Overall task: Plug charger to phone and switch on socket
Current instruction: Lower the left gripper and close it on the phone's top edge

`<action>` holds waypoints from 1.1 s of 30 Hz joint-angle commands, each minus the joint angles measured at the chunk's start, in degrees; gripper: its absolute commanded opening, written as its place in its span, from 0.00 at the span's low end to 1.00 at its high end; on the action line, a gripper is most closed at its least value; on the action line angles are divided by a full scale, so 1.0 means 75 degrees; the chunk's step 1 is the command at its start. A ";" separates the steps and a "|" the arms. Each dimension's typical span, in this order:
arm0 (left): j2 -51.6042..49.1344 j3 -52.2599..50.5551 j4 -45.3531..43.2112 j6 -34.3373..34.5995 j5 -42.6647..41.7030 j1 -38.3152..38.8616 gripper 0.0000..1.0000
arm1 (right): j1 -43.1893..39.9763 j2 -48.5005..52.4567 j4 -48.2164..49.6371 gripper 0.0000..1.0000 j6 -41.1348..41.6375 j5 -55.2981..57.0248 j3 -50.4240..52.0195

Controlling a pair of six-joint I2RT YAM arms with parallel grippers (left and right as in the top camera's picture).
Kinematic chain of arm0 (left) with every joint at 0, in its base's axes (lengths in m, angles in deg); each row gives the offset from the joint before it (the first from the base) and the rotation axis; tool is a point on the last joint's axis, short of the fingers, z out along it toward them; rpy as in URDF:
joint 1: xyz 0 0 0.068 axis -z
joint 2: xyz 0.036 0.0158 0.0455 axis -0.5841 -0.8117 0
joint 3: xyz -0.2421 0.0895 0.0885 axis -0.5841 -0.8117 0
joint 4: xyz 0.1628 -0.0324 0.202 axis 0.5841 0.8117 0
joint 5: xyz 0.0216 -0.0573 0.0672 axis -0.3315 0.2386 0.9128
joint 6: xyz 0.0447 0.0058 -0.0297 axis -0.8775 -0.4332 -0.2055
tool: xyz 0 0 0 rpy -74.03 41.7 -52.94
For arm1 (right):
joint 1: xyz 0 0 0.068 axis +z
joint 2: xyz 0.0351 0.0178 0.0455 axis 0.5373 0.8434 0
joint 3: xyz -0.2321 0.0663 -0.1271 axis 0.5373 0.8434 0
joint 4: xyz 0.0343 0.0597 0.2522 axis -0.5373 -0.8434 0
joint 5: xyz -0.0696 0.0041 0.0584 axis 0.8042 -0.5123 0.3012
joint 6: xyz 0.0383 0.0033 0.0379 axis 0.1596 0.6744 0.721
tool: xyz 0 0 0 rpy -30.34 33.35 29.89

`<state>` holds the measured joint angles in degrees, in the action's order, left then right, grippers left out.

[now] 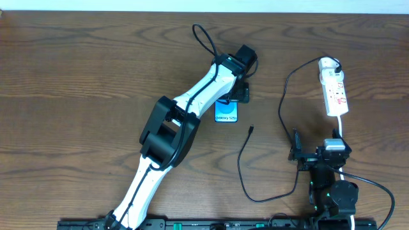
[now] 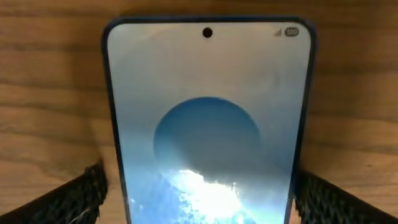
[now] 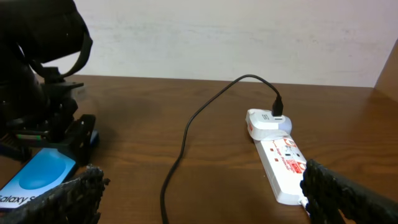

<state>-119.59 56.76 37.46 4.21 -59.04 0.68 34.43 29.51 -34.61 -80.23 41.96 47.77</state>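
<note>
The phone [image 1: 226, 115] lies flat on the table with its blue screen up and fills the left wrist view [image 2: 205, 112]. My left gripper [image 1: 237, 93] is open over the phone's far end, one finger on each side of it [image 2: 199, 199], with a little wood showing between the fingers and the phone. The black charger cable [image 1: 282, 108] runs from the white socket strip [image 1: 335, 89] in a loop, and its plug tip [image 1: 251, 130] lies loose right of the phone. My right gripper [image 1: 298, 154] is open and empty [image 3: 205, 199], well above the table near the cable [image 3: 180, 155] and the strip [image 3: 281, 163].
The white adapter [image 3: 264, 121] sits plugged into the strip's far end. The strip's white cord [image 1: 342, 131] runs toward my right arm base. The left arm [image 1: 185, 108] stretches diagonally across the table's middle. The phone [image 3: 34, 180] and left gripper [image 3: 56, 124] show at the right wrist view's left.
</note>
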 commanded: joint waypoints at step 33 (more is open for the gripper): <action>-0.0388 -0.0058 0.0035 0.0184 -0.0219 0.0020 0.84 | -0.0067 -0.0032 -0.0029 0.99 -0.0058 0.0035 0.0012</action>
<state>-119.59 56.76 37.40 5.24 -59.02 0.70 34.43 29.51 -34.61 -80.23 41.94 47.77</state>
